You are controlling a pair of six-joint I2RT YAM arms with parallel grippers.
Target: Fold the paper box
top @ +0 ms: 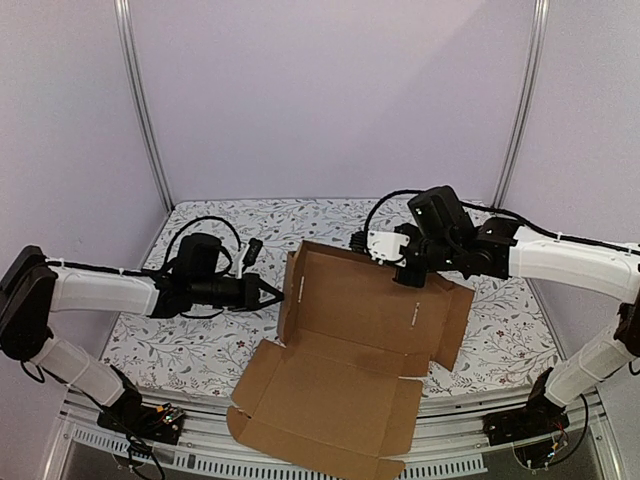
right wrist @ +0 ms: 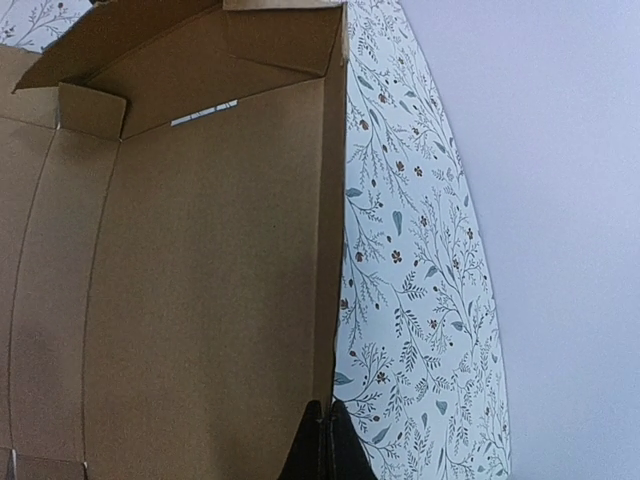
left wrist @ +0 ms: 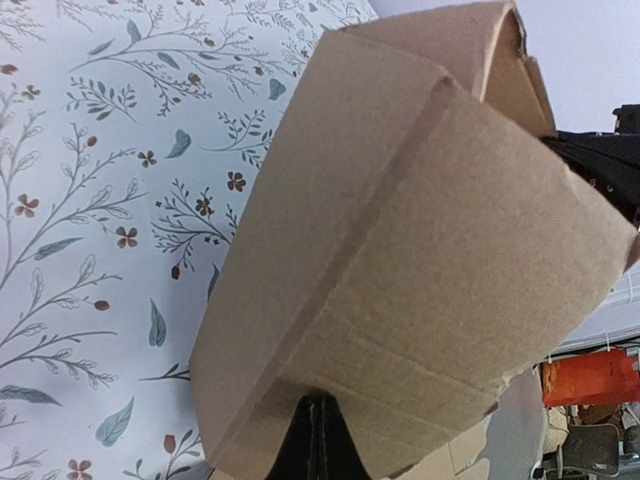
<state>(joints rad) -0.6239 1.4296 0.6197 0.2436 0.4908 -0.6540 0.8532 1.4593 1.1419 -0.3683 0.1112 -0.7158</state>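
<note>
1. On floral cloth (top: 190, 345) covering table (top: 460, 415); lilac walls (top: 330, 100) behind, metal posts (top: 140, 100) at corners
2. Left gripper (top: 276, 294) closed, tip against outer face of paper box (top: 350, 330) left raised flap; right gripper (top: 411, 281) closed, tip at rear wall's edge
3. Box part-folded between both grippers; front flaps overhang near table edge
</note>
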